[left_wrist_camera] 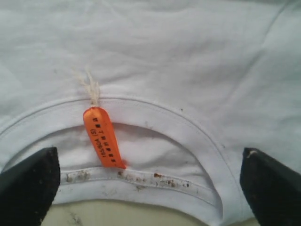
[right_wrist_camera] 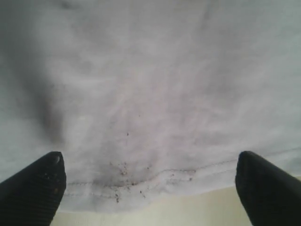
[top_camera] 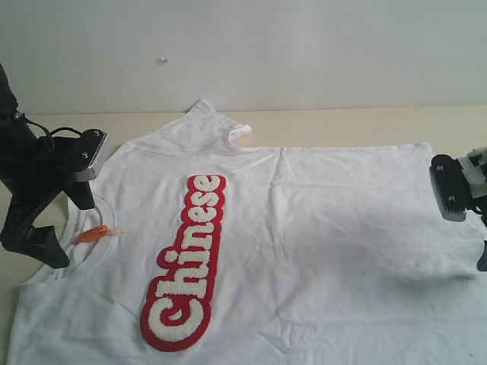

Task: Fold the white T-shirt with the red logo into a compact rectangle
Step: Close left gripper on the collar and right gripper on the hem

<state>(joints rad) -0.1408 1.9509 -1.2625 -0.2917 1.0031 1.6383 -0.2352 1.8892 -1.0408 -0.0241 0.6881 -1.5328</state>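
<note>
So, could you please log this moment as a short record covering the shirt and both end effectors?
garment: white T-shirt, spread out, front up, unfolded
logo: red logo reading "Chinese", uncovered
tag: orange neck tag at the collar
left end effector: open, above the collar
right end effector: open, above the hem
surface: beige table

Between left arm [top_camera: 34,182] and right arm [top_camera: 450,186], the white T-shirt [top_camera: 327,228] lies unobstructed.

A pale beige desk [top_camera: 358,125] ran back to a plain white wall [top_camera: 319,46], which bore one small light speck [top_camera: 163,59] left of centre, well above the desk's far edge.
</note>
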